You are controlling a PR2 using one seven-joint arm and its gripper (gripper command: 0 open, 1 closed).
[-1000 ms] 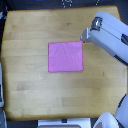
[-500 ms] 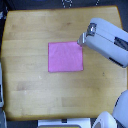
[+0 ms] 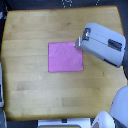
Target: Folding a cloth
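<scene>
The pink-magenta cloth lies flat and spread out as a near square near the middle of the wooden table. My gripper sits at the cloth's far corner on the exterior view's right, at the end of the grey-white arm that reaches in from the right. The fingers are small and blurred, so I cannot tell whether they are open or shut or whether they touch the cloth.
White robot body parts show at the bottom right and bottom edge. A dark strip runs down the left edge. The table's far edge is at the top of the view.
The arm has shifted slightly toward the exterior view's left and down, bringing the gripper closer over the cloth's far right corner. The cloth has not moved.
</scene>
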